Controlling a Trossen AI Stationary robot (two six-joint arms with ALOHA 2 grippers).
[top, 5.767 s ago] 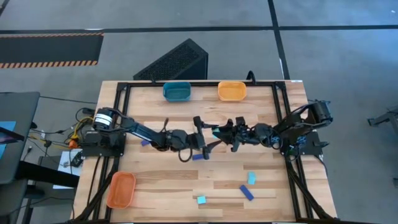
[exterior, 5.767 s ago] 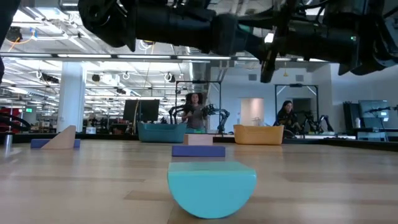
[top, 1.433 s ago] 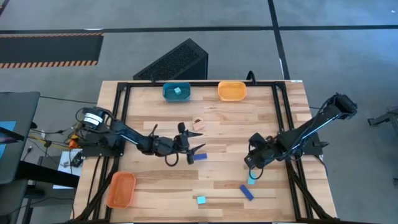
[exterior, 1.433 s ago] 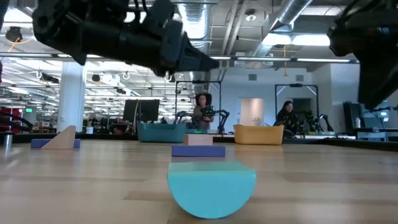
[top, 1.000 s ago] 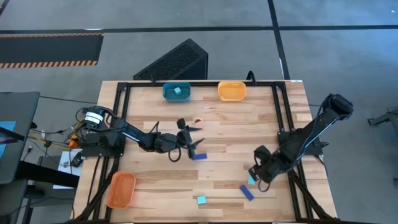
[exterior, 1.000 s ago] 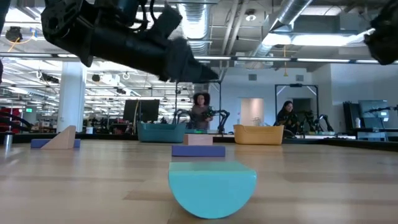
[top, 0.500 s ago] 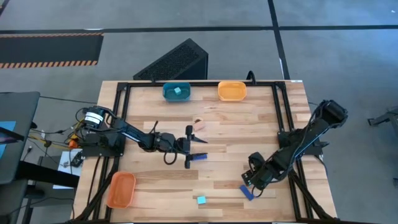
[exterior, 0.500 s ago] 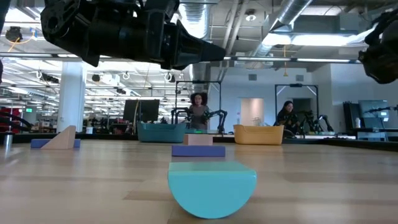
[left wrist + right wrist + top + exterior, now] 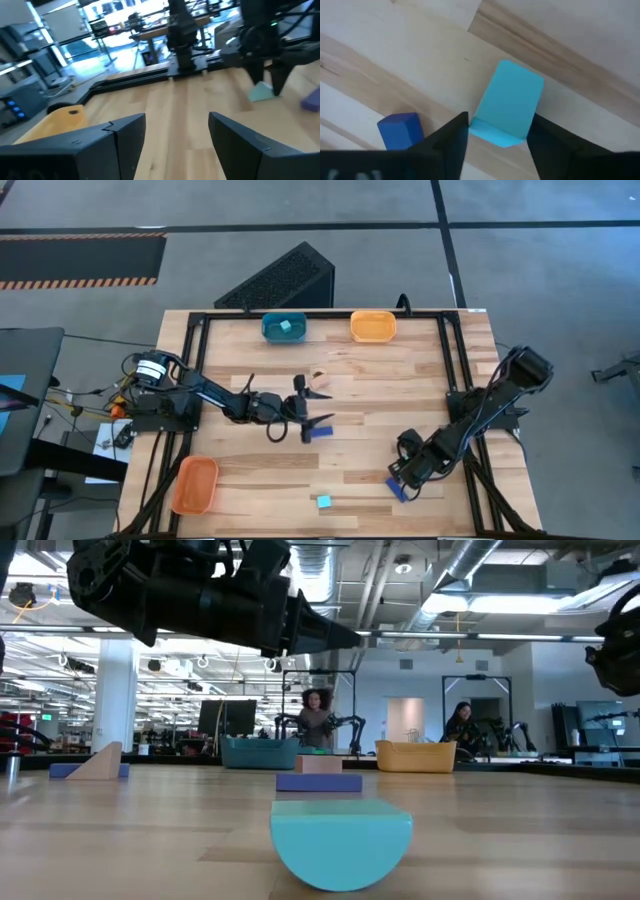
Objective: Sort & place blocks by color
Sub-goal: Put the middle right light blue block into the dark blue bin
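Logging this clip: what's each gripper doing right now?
Left gripper: open, empty, mid-table.
Right gripper: open, fingers straddling the light cyan block, not closed on it.

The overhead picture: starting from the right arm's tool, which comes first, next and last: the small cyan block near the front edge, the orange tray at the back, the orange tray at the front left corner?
1. small cyan block: near the front edge, closest to the right tool.
2. orange tray at the back: along the far edge.
3. orange tray at the front left corner: across the table, farthest.
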